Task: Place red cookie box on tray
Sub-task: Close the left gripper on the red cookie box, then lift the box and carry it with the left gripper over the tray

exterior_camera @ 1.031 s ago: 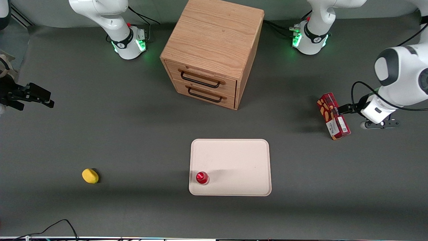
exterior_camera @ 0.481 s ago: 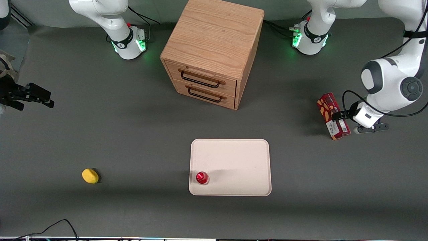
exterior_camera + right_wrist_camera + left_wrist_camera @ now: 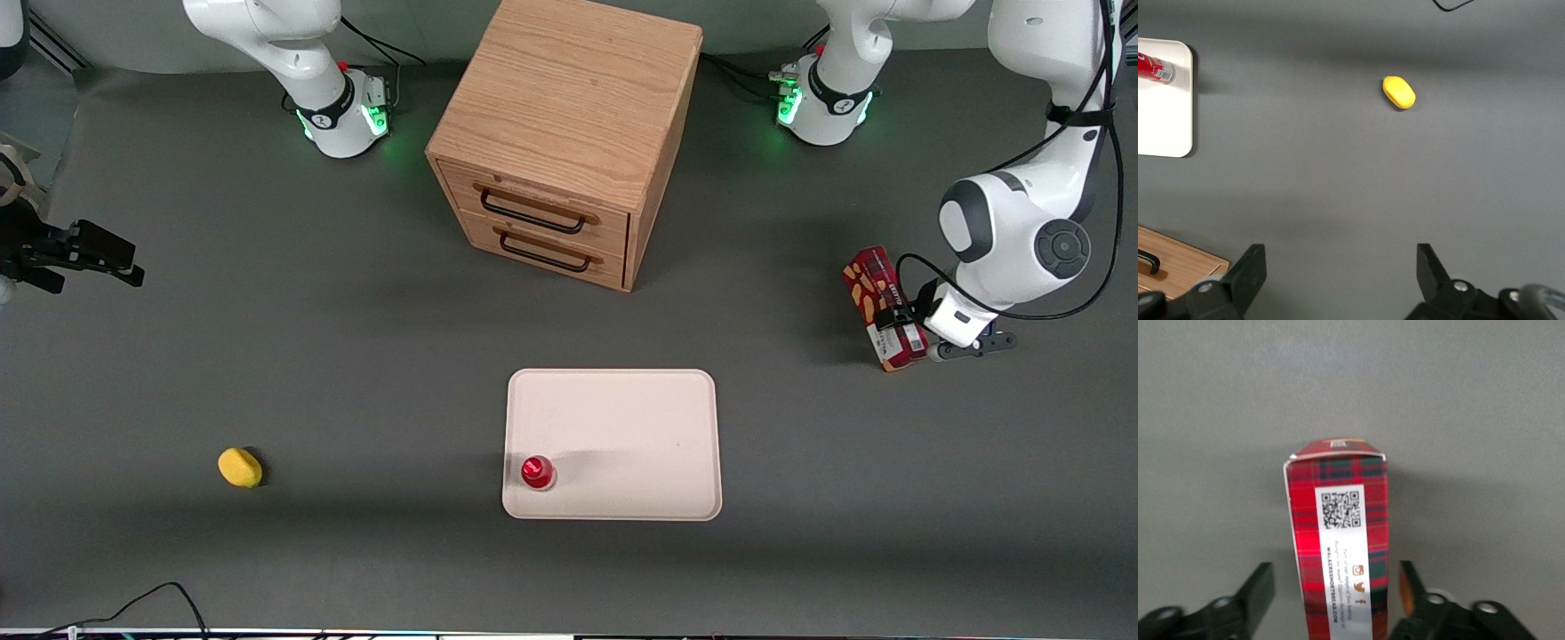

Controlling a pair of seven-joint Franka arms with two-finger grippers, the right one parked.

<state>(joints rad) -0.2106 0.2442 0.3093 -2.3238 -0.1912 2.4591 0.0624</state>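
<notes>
grey table [image 3: 356, 356] bare around red cookie box [image 3: 1338, 547]; tool [image 3: 1335, 603] astride, fingers apart

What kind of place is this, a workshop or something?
Likely a robotics test lab: a grey table with staged props, a wooden cabinet, a tray, and a gripper open around a red cookie box.
</notes>
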